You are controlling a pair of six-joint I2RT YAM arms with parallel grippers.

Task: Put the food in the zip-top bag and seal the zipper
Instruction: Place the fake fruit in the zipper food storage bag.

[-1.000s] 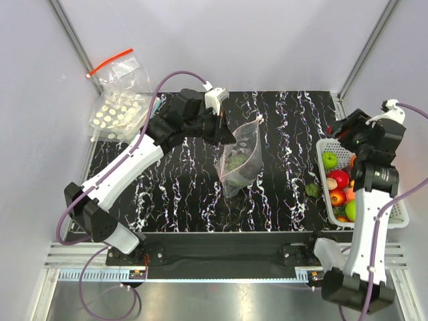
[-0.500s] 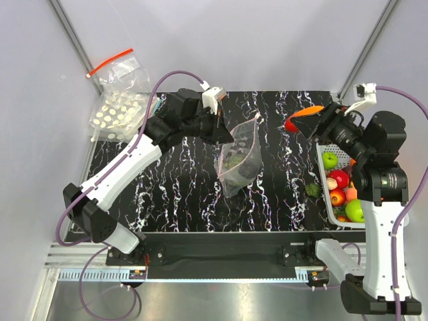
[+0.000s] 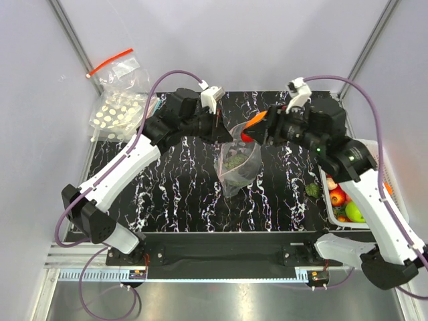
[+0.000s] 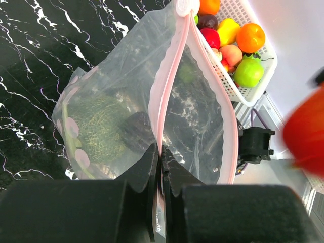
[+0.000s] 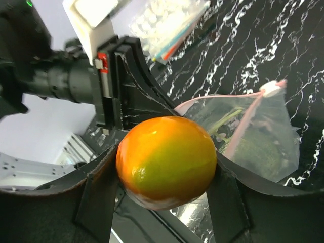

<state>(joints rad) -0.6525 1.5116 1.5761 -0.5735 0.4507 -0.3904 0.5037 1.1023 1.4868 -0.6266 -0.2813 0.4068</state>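
**A:** Right arm has swung off the basket (image 3: pixel 372 148) and across the desk (image 3: pixel 167 194). From above, the right hand (image 3: pixel 250 132) now holds the orange-red piece (image 3: pixel 249 134) at the mouth of the zip-top bag (image 3: pixel 242 168).

**B:** Same view: the left hand (image 3: pixel 223 134) is clenched on the bag's top edge and holds it up. The dark green lump (image 3: pixel 233 161) sits inside. So I'd judge one item in, one about to go in, and the sealing not yet begun.

**A:** The left wrist view adds what the top one can't. The zipper (image 4: pixel 163 91) gapes, its two pink lips well apart, with one lip pinched between that hand's fingers. The piece is only a red blur at the right edge.

**B:** The right wrist view shows the grip itself. The fingers (image 5: pixel 98 195) sit on both sides of the piece, grasping it, just beside the open mouth and not yet in. It also shows a yellow-green patch on the orange skin, which neither other view shows.
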